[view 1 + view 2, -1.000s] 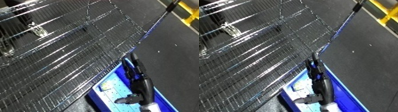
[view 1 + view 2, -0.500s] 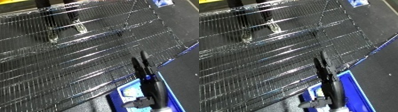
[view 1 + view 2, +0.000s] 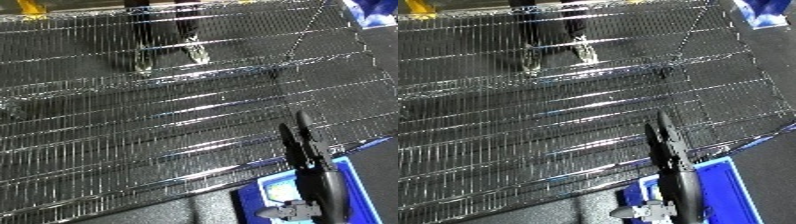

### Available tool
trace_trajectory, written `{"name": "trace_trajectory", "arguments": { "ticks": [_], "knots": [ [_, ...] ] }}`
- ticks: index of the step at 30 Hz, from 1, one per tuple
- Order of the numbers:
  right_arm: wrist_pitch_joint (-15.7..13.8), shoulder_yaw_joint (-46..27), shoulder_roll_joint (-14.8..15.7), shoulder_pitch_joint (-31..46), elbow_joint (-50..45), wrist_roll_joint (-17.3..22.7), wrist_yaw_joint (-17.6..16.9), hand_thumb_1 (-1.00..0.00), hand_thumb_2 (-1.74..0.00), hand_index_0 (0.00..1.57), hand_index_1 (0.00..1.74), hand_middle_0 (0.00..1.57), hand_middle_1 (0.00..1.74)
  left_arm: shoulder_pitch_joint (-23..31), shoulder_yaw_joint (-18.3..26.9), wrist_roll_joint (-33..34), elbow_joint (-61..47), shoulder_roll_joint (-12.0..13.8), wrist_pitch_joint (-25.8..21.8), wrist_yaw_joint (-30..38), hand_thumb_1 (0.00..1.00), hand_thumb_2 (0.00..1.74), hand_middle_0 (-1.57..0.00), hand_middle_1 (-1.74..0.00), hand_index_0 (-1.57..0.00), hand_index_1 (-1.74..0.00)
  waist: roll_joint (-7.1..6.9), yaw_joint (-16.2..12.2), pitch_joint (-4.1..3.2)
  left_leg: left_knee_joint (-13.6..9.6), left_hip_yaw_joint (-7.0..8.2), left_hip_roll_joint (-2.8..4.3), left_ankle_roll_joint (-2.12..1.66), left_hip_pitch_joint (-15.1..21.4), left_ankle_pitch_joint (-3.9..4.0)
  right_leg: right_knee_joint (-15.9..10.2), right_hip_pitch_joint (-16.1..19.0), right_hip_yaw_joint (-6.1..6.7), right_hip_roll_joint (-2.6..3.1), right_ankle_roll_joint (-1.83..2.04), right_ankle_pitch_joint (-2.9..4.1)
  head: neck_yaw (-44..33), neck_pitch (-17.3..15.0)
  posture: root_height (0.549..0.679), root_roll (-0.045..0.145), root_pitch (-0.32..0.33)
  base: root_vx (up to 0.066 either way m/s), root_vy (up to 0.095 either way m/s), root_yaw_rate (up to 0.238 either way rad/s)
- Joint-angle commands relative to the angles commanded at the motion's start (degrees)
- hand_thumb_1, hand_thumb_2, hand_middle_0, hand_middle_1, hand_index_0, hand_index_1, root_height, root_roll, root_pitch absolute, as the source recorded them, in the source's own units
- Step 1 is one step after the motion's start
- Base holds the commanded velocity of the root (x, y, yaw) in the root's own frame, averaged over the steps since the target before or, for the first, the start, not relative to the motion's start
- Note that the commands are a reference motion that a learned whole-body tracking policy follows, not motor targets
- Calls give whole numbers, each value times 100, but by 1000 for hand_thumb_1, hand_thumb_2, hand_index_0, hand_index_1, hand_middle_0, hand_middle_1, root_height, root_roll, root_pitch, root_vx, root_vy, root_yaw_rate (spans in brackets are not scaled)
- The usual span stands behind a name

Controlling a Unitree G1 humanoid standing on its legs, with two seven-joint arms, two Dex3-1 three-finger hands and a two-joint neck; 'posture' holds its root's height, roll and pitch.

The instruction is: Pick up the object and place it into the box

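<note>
Hand [image 3: 306, 155] over wire shelf [image 3: 178, 125] (bin [image 3: 722, 182] right, below).

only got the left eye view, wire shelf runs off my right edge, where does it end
Observer: In the right eye view the wire shelf ends just inside the frame. Its front right corner shows, with dark floor beyond it.
Operator: ok and the bin, hand blocks most of it for me
Observer: Here the right hand sits further left across the blue bin, fingers straight. A wider strip of the bin shows to the hand's right. That strip is plain blue, and I can see nothing lying in it.
</note>
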Motion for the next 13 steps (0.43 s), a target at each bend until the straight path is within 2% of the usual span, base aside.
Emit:
{"name": "trace_trajectory", "arguments": {
  "ticks": [13],
  "knots": [
    [28,135,-26,55,188,13,-12,0,0,0,0,0,0,102,3,-51,-48,8,-12,-29,1000,1740,-1570,-1740,-1570,-1740,-22,74,0,67,-9,8,5,-31,-35,86,-22,-45,-59,16,-34,-50,-126,642,40,10,30,1,27]
  ]
}}
